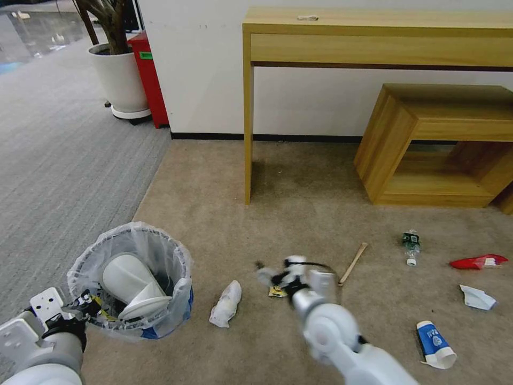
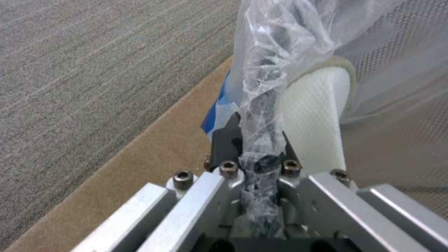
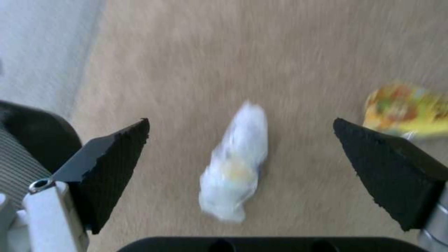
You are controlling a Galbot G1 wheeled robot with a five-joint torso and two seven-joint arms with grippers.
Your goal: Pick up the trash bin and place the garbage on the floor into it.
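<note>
Hovering right gripper [image 3: 240,154], jaws spread wide, over a white wrapped packet [image 3: 237,164] on the beige carpet [image 1: 299,187].
Packet lies between the fingertips, untouched; left gripper [image 2: 259,154] clenched on the trash bin [image 1: 131,280] rim.

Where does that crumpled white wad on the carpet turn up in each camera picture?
Head view: the white wad lies on the floor, between the trash bin and the right gripper.
Left wrist view: aimed instead at the bin rim clamped by the left gripper.
Right wrist view: centre, between the open fingers.
Shared landmark: the yellow packet beside it.
</note>
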